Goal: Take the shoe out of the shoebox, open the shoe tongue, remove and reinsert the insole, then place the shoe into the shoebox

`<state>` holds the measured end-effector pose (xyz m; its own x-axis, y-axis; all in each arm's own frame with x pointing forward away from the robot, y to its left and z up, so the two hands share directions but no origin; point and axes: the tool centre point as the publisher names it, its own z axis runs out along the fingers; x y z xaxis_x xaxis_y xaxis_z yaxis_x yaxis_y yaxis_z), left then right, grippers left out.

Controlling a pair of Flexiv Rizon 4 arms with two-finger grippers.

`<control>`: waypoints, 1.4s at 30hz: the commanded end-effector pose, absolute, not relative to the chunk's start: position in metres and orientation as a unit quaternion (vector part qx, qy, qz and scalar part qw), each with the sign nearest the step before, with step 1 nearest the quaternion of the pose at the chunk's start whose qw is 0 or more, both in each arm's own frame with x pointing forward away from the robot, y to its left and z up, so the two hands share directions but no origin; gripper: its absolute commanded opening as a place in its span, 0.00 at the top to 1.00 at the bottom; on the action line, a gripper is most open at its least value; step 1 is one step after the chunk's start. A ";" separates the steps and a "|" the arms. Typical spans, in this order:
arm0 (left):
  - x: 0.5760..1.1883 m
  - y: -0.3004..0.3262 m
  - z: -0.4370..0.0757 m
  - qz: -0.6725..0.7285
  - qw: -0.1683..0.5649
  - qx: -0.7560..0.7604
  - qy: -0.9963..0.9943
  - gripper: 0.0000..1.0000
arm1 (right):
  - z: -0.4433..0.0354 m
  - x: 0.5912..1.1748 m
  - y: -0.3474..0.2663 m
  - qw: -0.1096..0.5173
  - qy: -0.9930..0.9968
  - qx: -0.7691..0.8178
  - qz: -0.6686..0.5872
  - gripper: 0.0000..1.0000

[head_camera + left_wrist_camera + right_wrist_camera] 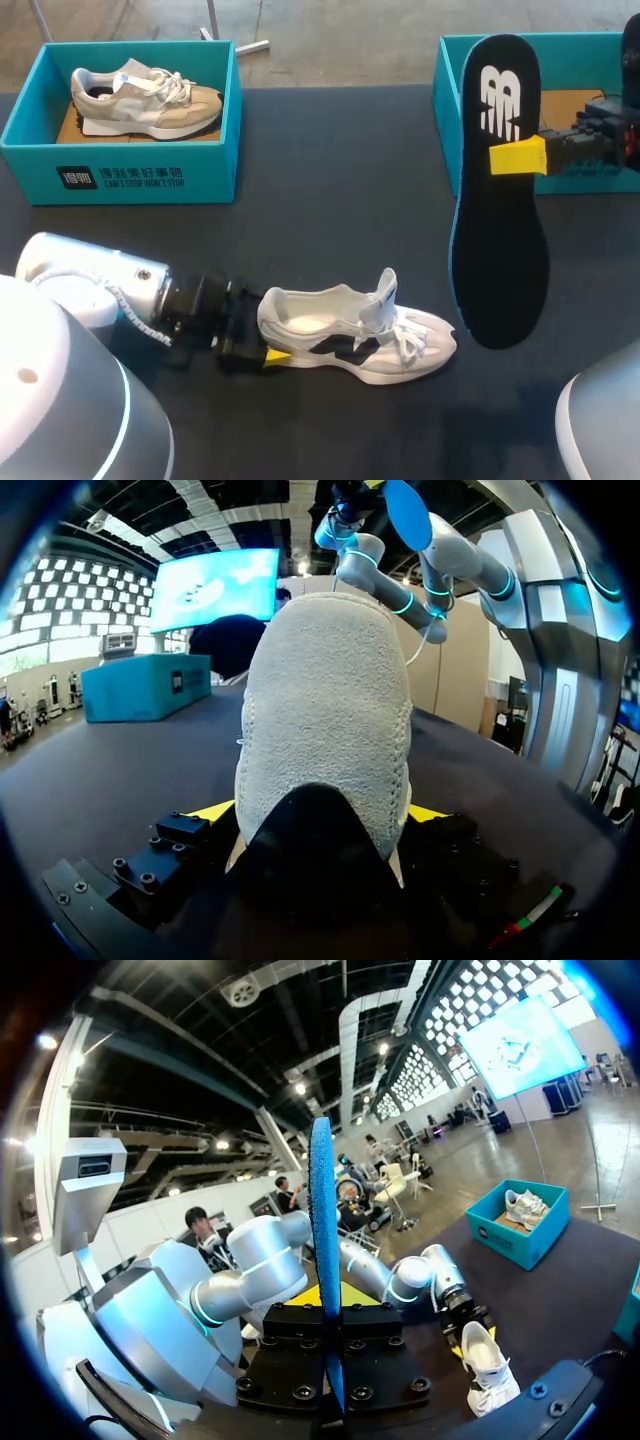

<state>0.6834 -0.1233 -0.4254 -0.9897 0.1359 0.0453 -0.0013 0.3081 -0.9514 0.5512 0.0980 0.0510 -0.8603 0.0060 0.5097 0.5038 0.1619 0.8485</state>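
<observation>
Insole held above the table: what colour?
The insole is black with a white logo and a blue edge; it shows best in the head view.

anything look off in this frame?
Nothing spilled or damaged. The insole is out of the white shoe, held up edge-on in the right end effector, and the tongue stands pulled up; both fit the task. The left end effector grips the shoe's heel.

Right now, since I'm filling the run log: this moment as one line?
stage: insole out | left fingers: shut on white shoe heel, on table | right fingers: shut on insole, aloft
</observation>
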 end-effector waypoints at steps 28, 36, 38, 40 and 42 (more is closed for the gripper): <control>0.691 -0.075 -0.404 0.406 0.013 -0.051 -0.912 0.00 | 0.051 0.555 0.100 0.202 -0.737 -0.172 -0.622 1.00; 0.705 -0.075 -0.404 0.311 0.046 -0.065 -0.947 0.00 | 0.051 0.555 0.100 0.202 -0.737 -0.172 -0.622 1.00; 0.703 -0.075 -0.403 0.275 0.042 -0.093 -0.956 0.00 | 0.051 0.555 0.100 0.202 -0.737 -0.172 -0.622 1.00; 0.698 -0.075 -0.401 0.238 0.026 -0.114 -0.964 0.00 | 0.051 0.555 0.100 0.202 -0.737 -0.172 -0.622 1.00; 0.697 -0.073 -0.398 0.212 0.020 -0.126 -0.969 0.00 | 0.051 0.555 0.100 0.202 -0.737 -0.172 -0.622 1.00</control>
